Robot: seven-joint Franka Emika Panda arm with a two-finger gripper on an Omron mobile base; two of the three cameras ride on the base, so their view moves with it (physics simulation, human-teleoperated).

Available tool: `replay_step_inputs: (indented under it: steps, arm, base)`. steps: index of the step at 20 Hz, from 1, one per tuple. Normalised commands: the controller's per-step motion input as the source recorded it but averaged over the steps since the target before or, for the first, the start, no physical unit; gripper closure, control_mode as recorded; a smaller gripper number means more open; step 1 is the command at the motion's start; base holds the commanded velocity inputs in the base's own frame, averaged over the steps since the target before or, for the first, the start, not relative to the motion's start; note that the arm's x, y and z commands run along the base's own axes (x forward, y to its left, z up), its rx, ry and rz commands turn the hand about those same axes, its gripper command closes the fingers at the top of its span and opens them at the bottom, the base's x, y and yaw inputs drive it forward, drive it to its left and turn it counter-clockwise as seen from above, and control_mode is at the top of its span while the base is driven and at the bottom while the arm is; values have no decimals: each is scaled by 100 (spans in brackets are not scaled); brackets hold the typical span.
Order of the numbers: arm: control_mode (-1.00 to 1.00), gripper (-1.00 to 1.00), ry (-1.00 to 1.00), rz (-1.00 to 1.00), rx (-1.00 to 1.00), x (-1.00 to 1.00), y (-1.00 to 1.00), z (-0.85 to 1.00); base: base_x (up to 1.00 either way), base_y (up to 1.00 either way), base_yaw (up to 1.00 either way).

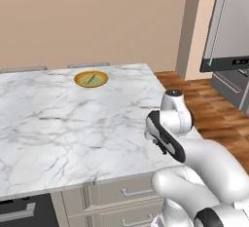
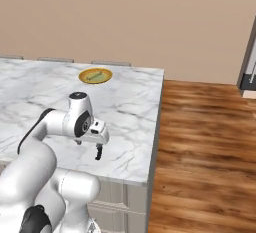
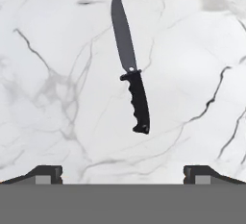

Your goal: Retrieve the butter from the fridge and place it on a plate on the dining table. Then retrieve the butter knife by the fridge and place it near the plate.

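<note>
Hand view looks straight down on the butter knife (image 3: pixel 130 64), lying flat on the white marble of the dining table (image 3: pixel 43 98), dark blade toward the top of that picture and black ribbed handle toward the bottom. The gripper (image 3: pixel 123 175) hangs above it with its jaws spread wide apart, one tip at each side of the frame, and nothing between them; the knife lies clear of both tips. In the right base view the gripper (image 2: pixel 98 152) points down over the table's near right part, not far from its right edge, and the knife under it is too small to make out there.

Farther back, near the table's far edge, sits the plate (image 1: pixel 91 79), with a pale stick across its middle that looks like the butter (image 1: pixel 90 79). Past the table's far right corner, across the wood floor, stands the fridge (image 1: pixel 228 24), doors closed.

So the butter part seems done. The knife is on the table but well apart from the plate, so whether this counts as near is doubtful.

The left base view gives much of the fridge; the right base view catches just a sliver of it.
</note>
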Motion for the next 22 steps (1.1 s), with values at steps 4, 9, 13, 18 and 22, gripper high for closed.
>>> replay_step_inputs:
  steps: [4, 9, 13, 18, 22]
  arm:
    - [-100, -100, 0, 0, -6, 26, -2, -44]
    - [-100, -100, 1, 0, -1, 10, -7, -25]
    - [-100, -100, 2, 0, -2, 2, -17, -33]
    - [-100, -100, 2, 0, 0, 12, -19, -35]
    - [-100, -100, 0, 0, 0, 23, -4, -25]
  base:
    - [0, 0, 0]
    - [0, 0, 0]
    - [0, 0, 0]
    - [0, 0, 0]
    - [0, 0, 0]
